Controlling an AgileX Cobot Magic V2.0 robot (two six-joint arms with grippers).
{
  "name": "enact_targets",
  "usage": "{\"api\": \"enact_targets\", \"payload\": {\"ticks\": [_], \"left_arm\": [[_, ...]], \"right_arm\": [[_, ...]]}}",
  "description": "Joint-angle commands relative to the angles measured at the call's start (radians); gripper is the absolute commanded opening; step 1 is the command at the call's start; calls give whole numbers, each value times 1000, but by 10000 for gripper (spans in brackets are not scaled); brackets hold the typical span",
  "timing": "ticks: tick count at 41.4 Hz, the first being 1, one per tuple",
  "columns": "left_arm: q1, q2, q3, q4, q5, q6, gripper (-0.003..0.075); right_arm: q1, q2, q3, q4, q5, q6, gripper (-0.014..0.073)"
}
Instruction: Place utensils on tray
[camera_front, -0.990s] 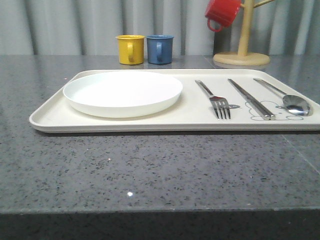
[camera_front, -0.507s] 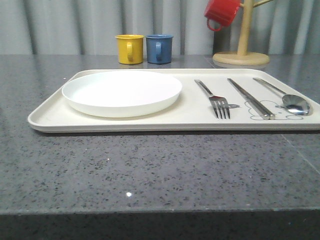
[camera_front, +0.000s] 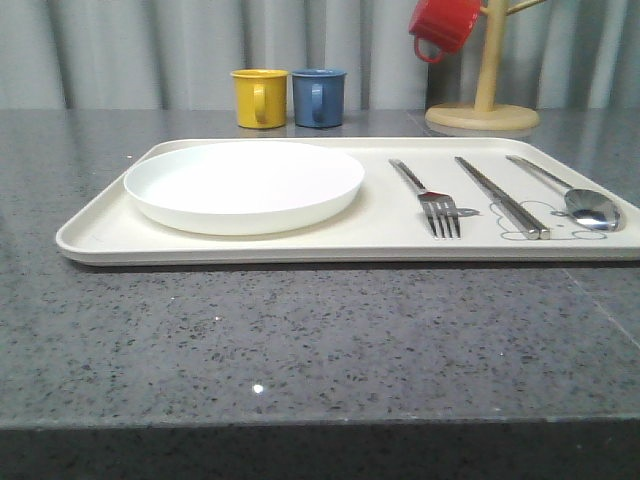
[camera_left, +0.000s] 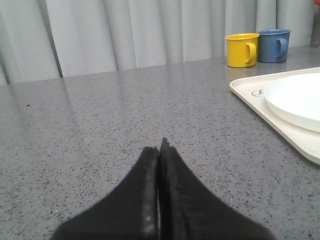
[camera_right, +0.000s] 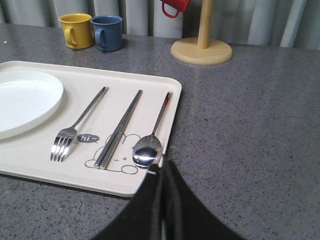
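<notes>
The cream tray (camera_front: 250, 250) (camera_right: 100, 75) lies across the grey table. On its right part three silver utensils lie side by side: a fork (camera_front: 430, 195) (camera_right: 77, 125), a pair of chopsticks (camera_front: 500, 195) (camera_right: 120, 127) and a spoon (camera_front: 580, 200) (camera_right: 152, 137). My left gripper (camera_left: 160, 147) is shut with nothing in it, low over bare table left of the tray (camera_left: 280, 125). My right gripper (camera_right: 162, 167) is shut and empty too, its tips at the tray's near right edge, just short of the spoon's bowl.
A round white plate (camera_front: 243, 185) fills the tray's left half. Behind the tray stand a yellow mug (camera_front: 260, 97) and a blue mug (camera_front: 319, 97). A wooden mug tree (camera_front: 484, 100) at the back right carries a red mug (camera_front: 444, 25).
The tray with the plate and utensils appears a few pixels further left than one second ago. Nothing else has changed.
</notes>
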Motion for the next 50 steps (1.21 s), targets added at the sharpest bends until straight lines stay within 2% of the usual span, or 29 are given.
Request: {"api": "enact_targets", "payload": {"ticks": [1,12,15,23,28,34,50], "left_arm": [[2,-19,3,-10,-84,-7,-19],[2,-19,3,-10,-84,-7,-19],[2,-19,3,-10,-84,-7,-19],[2,-19,3,-10,-84,-7,-19],[2,-19,3,-10,-84,-7,-19],[2,-19,3,-10,-84,-7,-19],[2,-19,3,-10,-84,-7,-19]], "right_arm": [[-2,9,-26,-7,-82,-5,-95],[-2,7,-16,-39,-95,-5,-95],[-8,-10,26,-55,-146,-5,-95],[-93,-127,207,17,-290,-55,-95],[-150,-204,305,22,-284,-57,-95],[-159,-259,380,22,-291,-57,-95],[-161,-258,378,6,-260,-57,-95]]}}
